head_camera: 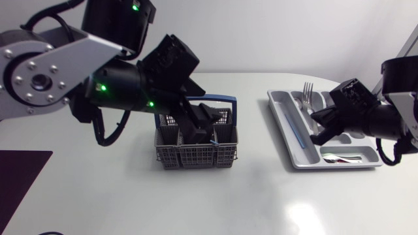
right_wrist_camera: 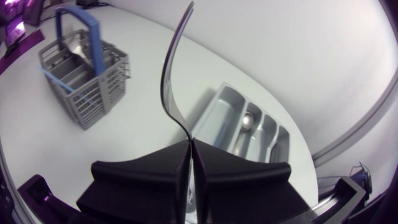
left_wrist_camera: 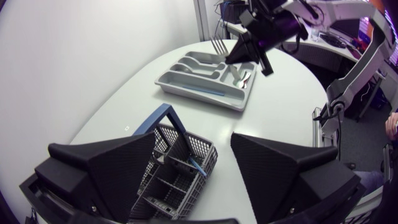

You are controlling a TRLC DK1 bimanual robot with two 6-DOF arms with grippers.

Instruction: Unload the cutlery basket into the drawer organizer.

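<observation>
Unloading looks partway done: your organizer [head_camera: 336, 165] holds a spoon [right_wrist_camera: 247, 119] and a thin blue piece [head_camera: 297, 134], while the basket [head_camera: 196, 156] has cutlery [right_wrist_camera: 74, 42] left in it. Your right gripper [right_wrist_camera: 189, 146] is clamped on a fork [right_wrist_camera: 171, 68], upright above the organizer. Your left gripper [left_wrist_camera: 193, 146] hangs open over the basket, gripping nothing.

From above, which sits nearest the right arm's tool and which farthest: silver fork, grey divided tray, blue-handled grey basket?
1. Silver metal fork: held in the right tool.
2. Grey plastic divided tray: just beneath it.
3. Grey mesh basket with blue handle: far across, at the middle.
</observation>
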